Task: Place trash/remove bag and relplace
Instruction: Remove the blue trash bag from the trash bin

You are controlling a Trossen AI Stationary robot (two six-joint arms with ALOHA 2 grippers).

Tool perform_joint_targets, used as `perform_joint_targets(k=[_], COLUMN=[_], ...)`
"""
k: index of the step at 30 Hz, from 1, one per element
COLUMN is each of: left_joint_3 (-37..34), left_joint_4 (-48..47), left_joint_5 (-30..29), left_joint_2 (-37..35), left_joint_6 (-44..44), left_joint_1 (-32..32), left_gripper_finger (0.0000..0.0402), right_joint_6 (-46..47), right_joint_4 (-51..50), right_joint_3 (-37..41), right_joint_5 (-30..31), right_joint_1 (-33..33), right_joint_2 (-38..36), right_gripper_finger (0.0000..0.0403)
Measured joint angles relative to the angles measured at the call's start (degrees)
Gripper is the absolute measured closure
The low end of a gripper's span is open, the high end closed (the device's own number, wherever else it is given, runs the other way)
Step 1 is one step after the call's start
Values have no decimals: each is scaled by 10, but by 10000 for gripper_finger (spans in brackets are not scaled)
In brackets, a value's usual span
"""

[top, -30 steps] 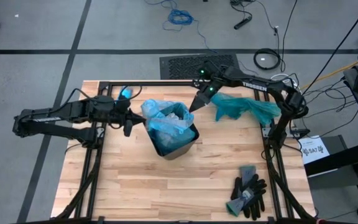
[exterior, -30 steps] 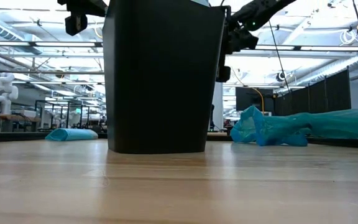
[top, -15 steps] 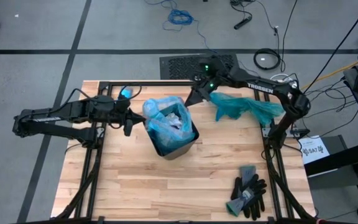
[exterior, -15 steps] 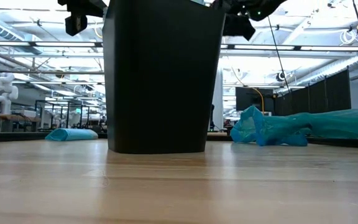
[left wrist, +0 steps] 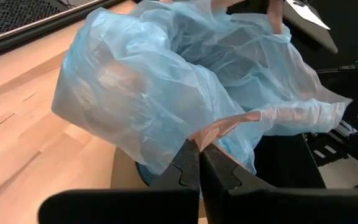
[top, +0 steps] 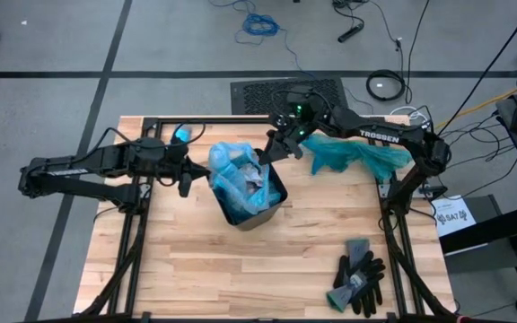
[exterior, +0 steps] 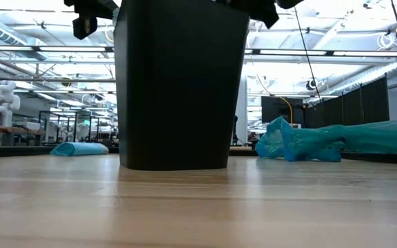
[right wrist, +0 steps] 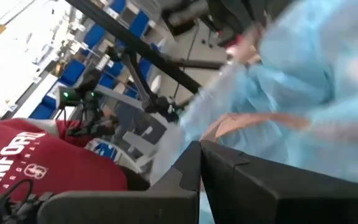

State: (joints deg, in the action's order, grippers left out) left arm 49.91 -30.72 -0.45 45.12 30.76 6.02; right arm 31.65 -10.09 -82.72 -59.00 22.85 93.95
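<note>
the black bin (top: 260, 208) stands a little left of the table's (top: 196, 269) middle, lined with the pale sky-blue bag (top: 232, 175), whose loose top billows above the rim and spills over the bin's left side. the left gripper (top: 189, 177) sits just left of the bin with its jaws pressed together on a pinch of the bag's edge (left wrist: 229, 124). the right gripper (top: 267, 152) is at the bin's far right corner, jaws closed tight, with the bag's film bunched against its fingertips (right wrist: 194, 155); whether film is caught between them i cannot tell. trash inside the bag shows only as pale lumps. a darker teal-green bag (top: 353, 154) lies crumpled at the far right of the table, and black-and-grey gloves (top: 359, 276) lie at the near right. a person in a red shirt (right wrist: 36, 162) shows in the room beyond
</note>
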Motion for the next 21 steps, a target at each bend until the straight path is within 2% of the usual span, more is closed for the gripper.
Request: perform_joint_targets(k=[8,16,21], left_joint_3=[0,0,6], left_joint_4=[67,168,198], left_joint_5=[0,19,47], left_joint_2=[0,0,17], left_joint_6=[-1,-15,-12], left_joint_1=[0,0,0], left_gripper_finger=[401,401,401], right_joint_6=[109,111,120], right_joint_4=[123,125,182], right_joint_3=[0,0,0], right_joint_5=[37,135,156], right_joint_1=[-30,-48,-53], right_joint_2=[0,0,0], right_gripper_finger=[403,403,402])
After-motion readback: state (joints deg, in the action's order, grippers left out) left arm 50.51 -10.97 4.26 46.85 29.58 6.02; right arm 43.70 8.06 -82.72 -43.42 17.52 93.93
